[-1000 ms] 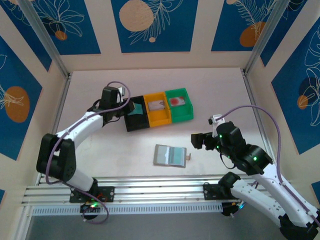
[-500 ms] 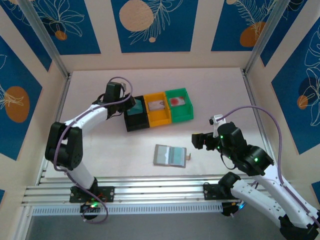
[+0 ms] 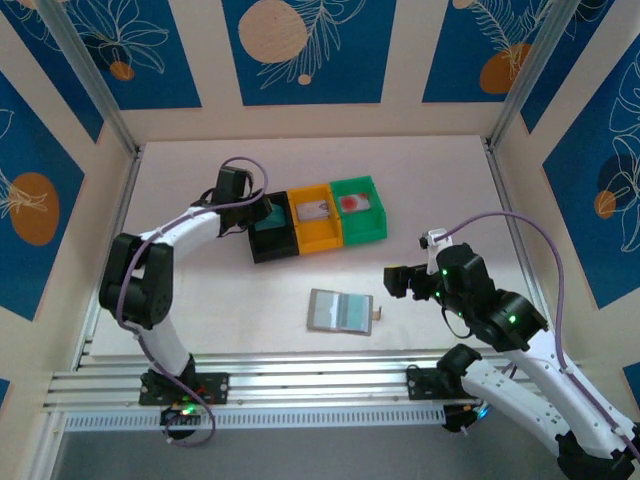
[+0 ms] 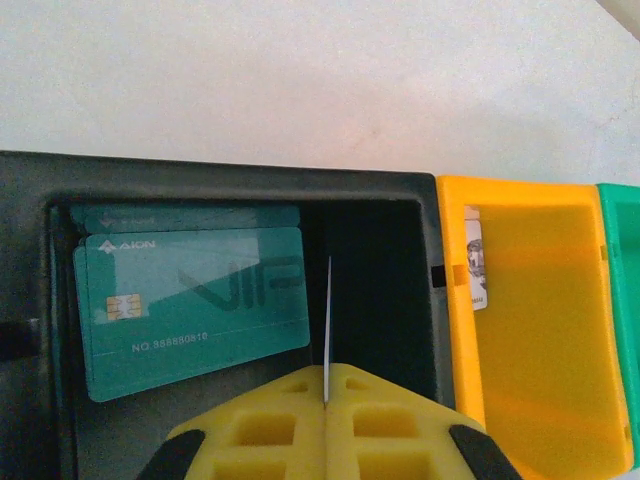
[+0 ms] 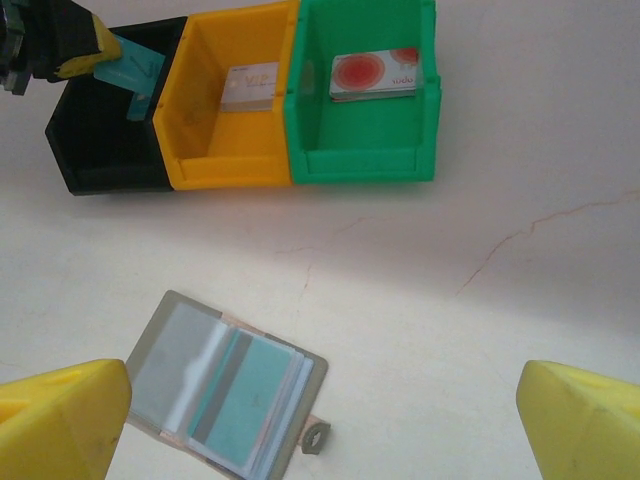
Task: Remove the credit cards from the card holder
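Partly done: plastic credit cards point(image 5: 372, 75) lie in black, orange, green plastic bins point(image 5: 215, 165). Left jaws clamp teal card point(image 5: 135, 70) over black bin. Right jaws wide, empty, above open grey folding card holder point(image 5: 175, 365) on tabletop point(image 5: 480, 300); cards inside.

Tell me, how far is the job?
Done: a red-dot card in the green bin, a greyish card in the orange bin, two teal cards in the black bin. In hand: the left gripper holds a third teal card above that bin. Left: a pocketed card in the open card holder.
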`<state>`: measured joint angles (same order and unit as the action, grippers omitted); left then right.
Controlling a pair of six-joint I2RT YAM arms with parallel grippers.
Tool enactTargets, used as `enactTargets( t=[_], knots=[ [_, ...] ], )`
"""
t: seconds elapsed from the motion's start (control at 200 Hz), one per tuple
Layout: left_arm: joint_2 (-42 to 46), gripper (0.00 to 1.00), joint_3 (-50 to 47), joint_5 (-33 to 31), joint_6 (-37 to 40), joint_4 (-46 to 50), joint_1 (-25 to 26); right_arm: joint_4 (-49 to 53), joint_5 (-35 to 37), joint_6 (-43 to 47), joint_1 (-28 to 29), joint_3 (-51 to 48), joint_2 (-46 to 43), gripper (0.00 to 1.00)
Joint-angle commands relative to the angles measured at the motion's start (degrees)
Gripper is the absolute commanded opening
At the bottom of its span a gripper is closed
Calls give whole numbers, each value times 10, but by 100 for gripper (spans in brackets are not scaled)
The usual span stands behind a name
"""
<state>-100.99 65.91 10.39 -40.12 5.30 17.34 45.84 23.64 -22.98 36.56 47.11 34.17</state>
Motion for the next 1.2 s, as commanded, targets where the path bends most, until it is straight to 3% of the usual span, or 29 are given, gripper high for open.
enactTargets(
  t=[0.0,0.745,1.19],
  knots=[
    [-12,0,19,-4,-12,-9,-9,-9,-13,3,-4,-8,-8,99],
    [-48,0,21,16,-40,-41,-18,-11,-20,5,-10,-9,-10,99],
    [-55,17,29,8,-27,-19,-26,-12,-25,4,-11,-9,-11,99]
  ],
)
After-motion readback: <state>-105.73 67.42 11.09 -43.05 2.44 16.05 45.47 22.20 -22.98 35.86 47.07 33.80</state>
